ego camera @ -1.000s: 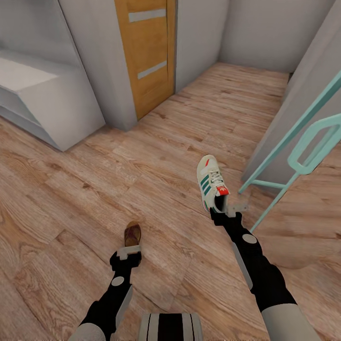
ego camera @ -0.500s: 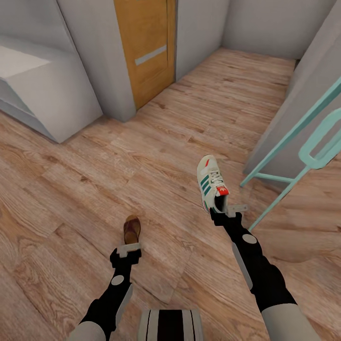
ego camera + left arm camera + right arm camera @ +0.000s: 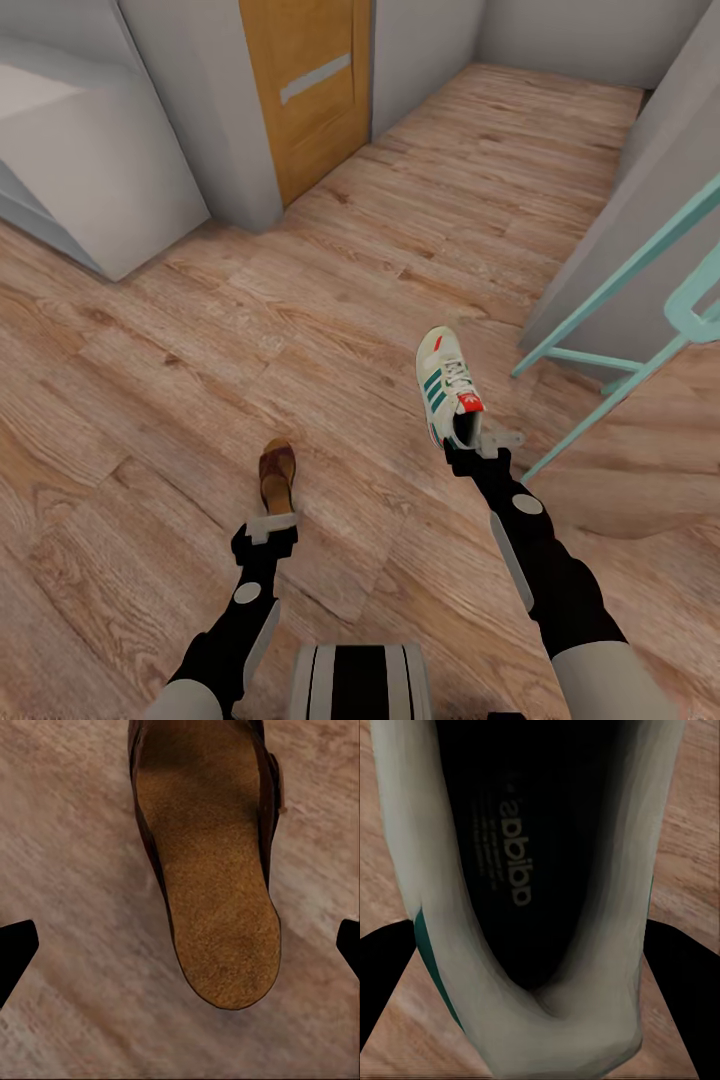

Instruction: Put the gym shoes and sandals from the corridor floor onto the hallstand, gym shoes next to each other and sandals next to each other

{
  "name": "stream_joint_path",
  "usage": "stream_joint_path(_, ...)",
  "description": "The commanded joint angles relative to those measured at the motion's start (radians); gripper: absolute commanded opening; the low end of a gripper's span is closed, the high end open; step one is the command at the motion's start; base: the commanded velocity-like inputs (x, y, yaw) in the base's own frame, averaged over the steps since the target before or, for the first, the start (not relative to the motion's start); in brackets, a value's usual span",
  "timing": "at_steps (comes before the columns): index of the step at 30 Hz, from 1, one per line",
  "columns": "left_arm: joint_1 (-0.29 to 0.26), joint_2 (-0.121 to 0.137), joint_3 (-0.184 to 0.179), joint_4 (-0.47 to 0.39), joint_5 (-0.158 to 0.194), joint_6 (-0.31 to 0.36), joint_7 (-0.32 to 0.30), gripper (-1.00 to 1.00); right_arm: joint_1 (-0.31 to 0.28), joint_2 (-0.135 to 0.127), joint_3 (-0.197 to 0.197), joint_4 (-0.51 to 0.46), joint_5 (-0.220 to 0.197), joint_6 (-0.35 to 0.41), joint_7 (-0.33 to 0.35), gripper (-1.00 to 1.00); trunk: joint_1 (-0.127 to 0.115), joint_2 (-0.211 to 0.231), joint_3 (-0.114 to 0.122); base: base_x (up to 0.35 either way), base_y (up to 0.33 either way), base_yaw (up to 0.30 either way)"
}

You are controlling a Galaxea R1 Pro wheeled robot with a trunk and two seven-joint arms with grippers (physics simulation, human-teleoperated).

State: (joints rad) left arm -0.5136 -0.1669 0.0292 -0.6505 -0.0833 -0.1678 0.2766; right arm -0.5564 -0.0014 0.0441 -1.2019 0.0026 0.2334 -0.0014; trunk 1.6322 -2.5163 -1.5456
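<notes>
A white gym shoe (image 3: 447, 385) with green stripes hangs above the corridor floor (image 3: 150, 400), held by its heel in my right gripper (image 3: 470, 440). In the right wrist view the shoe's dark inside (image 3: 532, 870) is close up, and the right gripper (image 3: 536, 1005) has black fingers pressed on both sides of the heel. One brown sandal (image 3: 277, 472) lies just ahead of my left gripper (image 3: 268, 522). Its tan footbed (image 3: 210, 870) sits between the wide-spread fingertips (image 3: 15, 952) without touching them. The light grey hallstand (image 3: 90, 170) stands at the far left.
A wooden door (image 3: 300, 90) and a grey wall pillar (image 3: 235, 120) stand ahead on the left. A teal metal frame (image 3: 640, 340) leans by the grey wall (image 3: 640, 220) on the right. The corridor runs on ahead between them.
The whole picture has slid up, so the camera has moved. Both arms keep their places in the view, and the gym shoe stays in the right gripper.
</notes>
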Motion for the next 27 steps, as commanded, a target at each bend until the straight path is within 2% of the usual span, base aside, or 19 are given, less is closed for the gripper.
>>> stream_joint_path(1,0.000,-0.001,0.003,0.001,-0.009,-0.002,0.003,1.00,0.000,0.000,0.000,-0.002,0.000,0.005,0.000,-1.00,0.000,0.000,-0.002,0.000,0.000,0.000)
stream_joint_path(17,-0.002,-0.005,0.003,-0.001,-0.009,-0.003,0.003,1.00,0.000,-0.001,-0.001,-0.024,0.000,0.006,0.000,-1.00,0.000,0.000,-0.024,0.000,0.000,0.000)
stream_joint_path(27,-0.002,-0.004,0.003,-0.001,-0.010,-0.004,0.003,1.00,0.000,-0.002,-0.001,-0.024,0.000,0.006,0.000,-1.00,0.004,-0.003,-0.064,0.000,0.000,0.000)
